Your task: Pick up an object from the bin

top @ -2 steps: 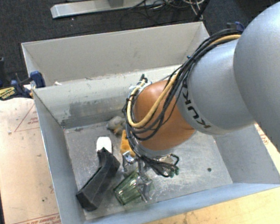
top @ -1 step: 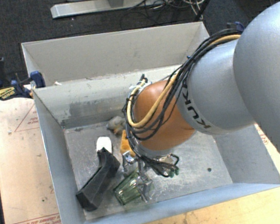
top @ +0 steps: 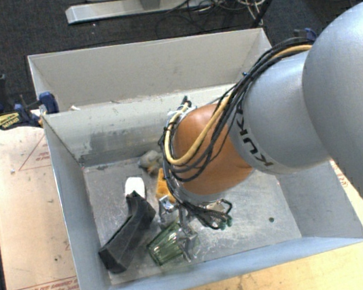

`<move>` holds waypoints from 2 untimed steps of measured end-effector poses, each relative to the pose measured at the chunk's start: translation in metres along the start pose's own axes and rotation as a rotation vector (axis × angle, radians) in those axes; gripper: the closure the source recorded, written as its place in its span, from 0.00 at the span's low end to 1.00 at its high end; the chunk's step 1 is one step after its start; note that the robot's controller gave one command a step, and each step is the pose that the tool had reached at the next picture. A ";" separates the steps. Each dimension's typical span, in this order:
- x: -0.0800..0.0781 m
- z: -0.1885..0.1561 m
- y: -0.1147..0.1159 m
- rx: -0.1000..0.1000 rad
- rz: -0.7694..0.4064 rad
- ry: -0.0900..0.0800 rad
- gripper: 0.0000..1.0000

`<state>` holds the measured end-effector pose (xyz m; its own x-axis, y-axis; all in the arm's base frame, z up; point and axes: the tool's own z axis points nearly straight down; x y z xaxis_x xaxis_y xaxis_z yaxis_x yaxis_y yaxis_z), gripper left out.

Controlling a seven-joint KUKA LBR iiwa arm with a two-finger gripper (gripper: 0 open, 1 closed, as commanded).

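In the bin's (top: 72, 193) lower left you see a long black block (top: 128, 236) with a small white piece (top: 134, 185) at its upper end. Just right, the hand (top: 182, 233) is down at a clear greenish item (top: 165, 252) at lower centre, and you cannot tell whether it is clenched or released. The arm (top: 287, 116) reads "KUKA".

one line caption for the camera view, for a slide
KUKA gripper low over a clear greenish object near the bin's near wall, a black wedge lying just beside it.
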<state>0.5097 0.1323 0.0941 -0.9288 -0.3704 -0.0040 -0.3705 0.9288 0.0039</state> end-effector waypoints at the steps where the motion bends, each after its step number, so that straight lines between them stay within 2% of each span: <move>1: -0.003 0.001 -0.006 -0.011 -0.055 0.003 1.00; 2: -0.004 0.001 -0.007 -0.008 -0.053 -0.001 1.00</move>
<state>0.5160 0.1273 0.0935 -0.9081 -0.4188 -0.0054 -0.4189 0.9080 0.0116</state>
